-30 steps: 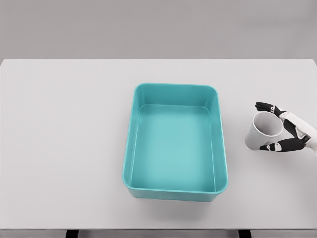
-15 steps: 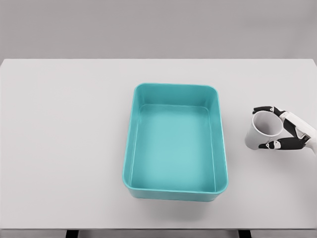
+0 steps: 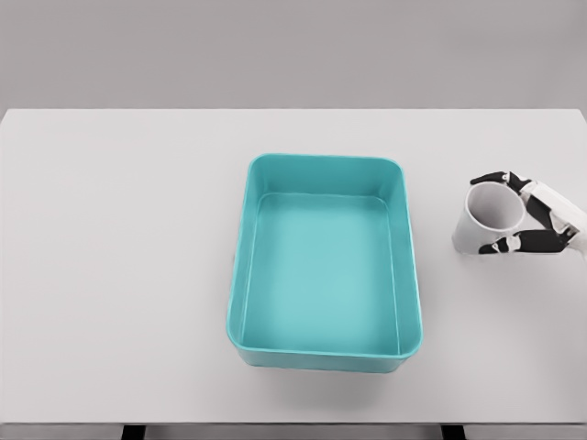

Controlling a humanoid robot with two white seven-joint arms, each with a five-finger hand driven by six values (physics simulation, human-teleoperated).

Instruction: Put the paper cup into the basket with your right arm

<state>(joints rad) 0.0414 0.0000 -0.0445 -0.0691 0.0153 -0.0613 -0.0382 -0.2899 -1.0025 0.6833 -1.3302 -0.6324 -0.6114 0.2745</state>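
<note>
A white paper cup (image 3: pixel 483 221) is held tilted at the right side of the white table, its open mouth facing up and to the right. My right hand (image 3: pixel 506 211) comes in from the right edge and is shut on the cup, dark fingers over its rim and thumb below. The teal basket (image 3: pixel 254 209) is a rectangular tub in the middle of the table, well left of the cup, with nothing inside. The left arm does not show.
The white table (image 3: pixel 119 266) spans the whole view, with its front edge near the bottom. A plain grey wall lies behind it.
The right hand's fingers have closed tighter on the cup, and hand and cup have risen a little. The basket has not moved.
</note>
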